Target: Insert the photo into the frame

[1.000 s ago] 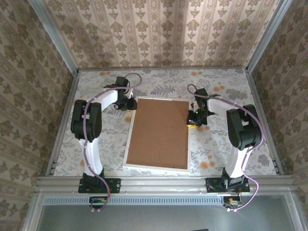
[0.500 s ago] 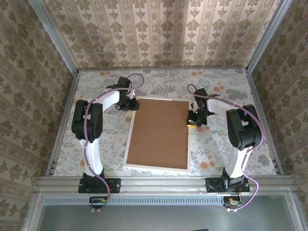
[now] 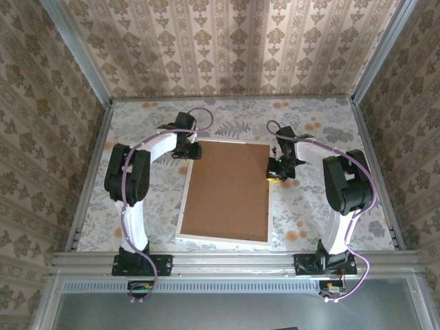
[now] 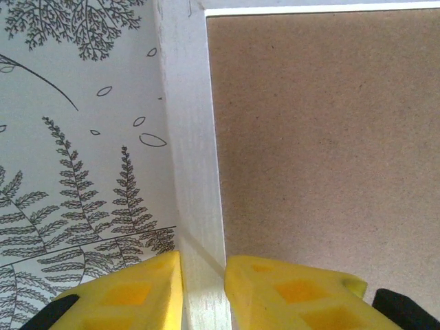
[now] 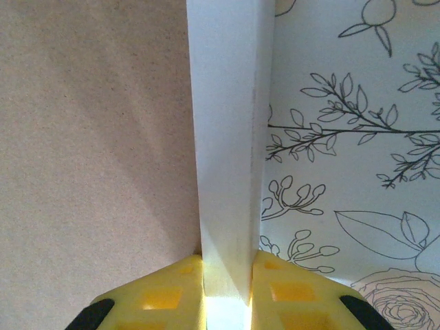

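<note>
The frame (image 3: 186,196) lies flat on the table with a plain brown board (image 3: 230,189) filling its back. The photo is out of view. At the frame's far left corner, my left gripper (image 3: 194,152) straddles the white rail (image 4: 192,172). Its yellow fingers (image 4: 137,295) stand close on either side, and the gripper (image 4: 204,289) is open. On the right rail (image 5: 227,137), my right gripper (image 3: 273,172) is partly open, with both pads pressed against the rail's sides (image 5: 227,292). The brown board (image 4: 323,137) (image 5: 96,137) reaches up to each rail.
The table carries a floral printed cloth (image 3: 309,206), with free room left, right and beyond the frame. Patterned walls and metal rails (image 3: 89,179) enclose the table on three sides. Both arm bases sit at the near edge.
My left gripper has shifted slightly right at the frame's far left corner, its jaws widening a little. The right gripper and the frame have not moved.
</note>
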You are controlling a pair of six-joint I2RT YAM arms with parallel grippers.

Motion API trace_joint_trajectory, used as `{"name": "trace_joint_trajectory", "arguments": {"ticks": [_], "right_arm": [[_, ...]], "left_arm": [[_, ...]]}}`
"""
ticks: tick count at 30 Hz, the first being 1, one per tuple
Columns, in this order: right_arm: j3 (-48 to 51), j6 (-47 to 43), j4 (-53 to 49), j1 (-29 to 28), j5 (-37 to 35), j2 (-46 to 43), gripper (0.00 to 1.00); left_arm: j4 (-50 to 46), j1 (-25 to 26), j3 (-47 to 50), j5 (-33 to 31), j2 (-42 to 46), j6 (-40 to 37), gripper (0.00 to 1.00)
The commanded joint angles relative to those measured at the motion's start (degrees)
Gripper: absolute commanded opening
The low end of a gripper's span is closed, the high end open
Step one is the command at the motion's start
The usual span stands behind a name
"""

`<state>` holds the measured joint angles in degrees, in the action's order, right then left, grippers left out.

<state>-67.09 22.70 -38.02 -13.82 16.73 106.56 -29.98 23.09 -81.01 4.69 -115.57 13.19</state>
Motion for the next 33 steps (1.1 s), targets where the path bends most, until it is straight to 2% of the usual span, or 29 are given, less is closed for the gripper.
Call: {"name": "trace_joint_trajectory", "arguments": {"ticks": [1, 8, 16, 20, 27, 31, 33], "right_arm": [[-0.1, 0.9, 1.7, -2.6, 1.2, 2.6, 0.2], [-0.6, 1.1, 1.7, -3.3, 1.2, 3.0, 0.19], [-0.6, 1.1, 1.8, -3.4, 1.3, 3.3, 0.19], [-0.5, 0.6, 1.3, -3.2, 0.3, 3.3, 0.19], [0.3, 0.8, 0.8, -2.2, -2.0, 2.9, 0.15], [0.1, 0.6, 0.6, -2.2, -1.8, 2.9, 0.15], [-0.1, 0.4, 0.2, -2.2, -1.8, 2.9, 0.15]], "left_arm": [[-5.4, 5.0, 3.1, 4.2, -3.4, -1.2, 0.38], [-7.0, 6.6, 0.6, 5.2, -5.2, -1.5, 0.41], [-7.3, 7.5, -0.5, 3.2, -5.4, -1.0, 0.41], [-4.4, 4.8, -0.1, 4.8, -2.4, 0.7, 0.4], [-4.6, -1.6, -2.2, 6.9, 0.9, 0.4, 0.46], [-4.5, -4.4, -1.1, 7.2, 2.7, 0.5, 0.47], [-3.6, -5.5, 0.5, 9.4, 3.9, 0.8, 0.47]]}}
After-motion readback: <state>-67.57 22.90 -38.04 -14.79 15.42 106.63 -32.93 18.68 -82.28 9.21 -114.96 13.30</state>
